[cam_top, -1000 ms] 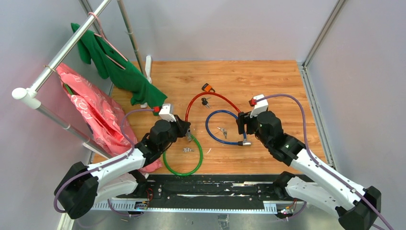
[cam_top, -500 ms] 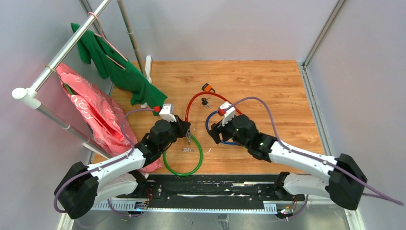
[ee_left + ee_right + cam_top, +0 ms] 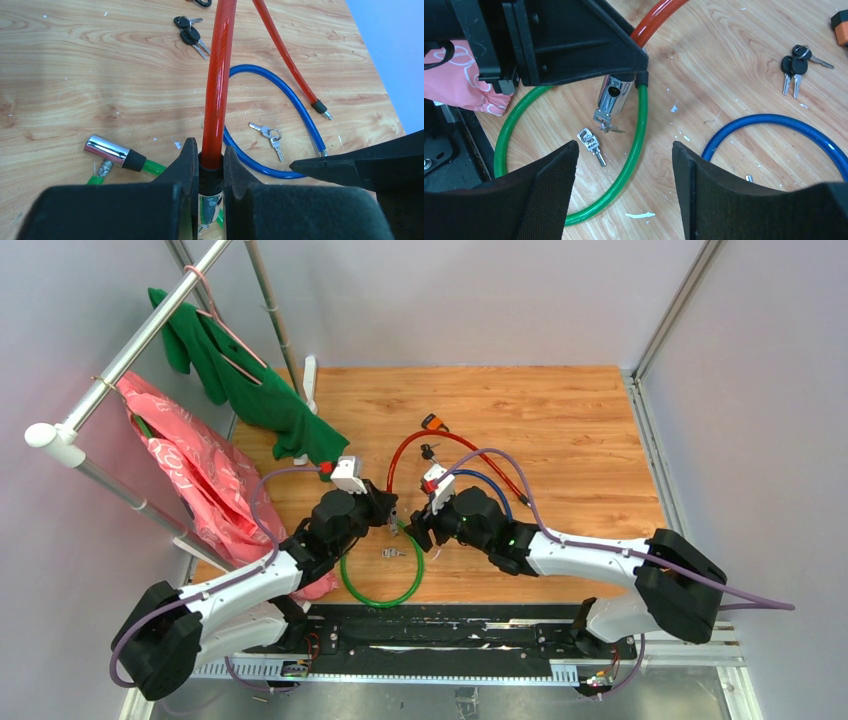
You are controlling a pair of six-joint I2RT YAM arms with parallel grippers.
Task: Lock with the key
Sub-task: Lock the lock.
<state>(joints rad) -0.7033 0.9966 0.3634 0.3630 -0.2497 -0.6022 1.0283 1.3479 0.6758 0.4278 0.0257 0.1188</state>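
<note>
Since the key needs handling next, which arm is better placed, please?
Right, probably: the right gripper is open over the silver key, while the left gripper is shut on the red cable lock.

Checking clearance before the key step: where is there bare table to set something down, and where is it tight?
Bare wood: far right, between the orange lock head, the blue cable and the wall. Crowded: mid-table, where the left gripper, shut on the red cable, faces the open right gripper over the green cable and keys.
</note>
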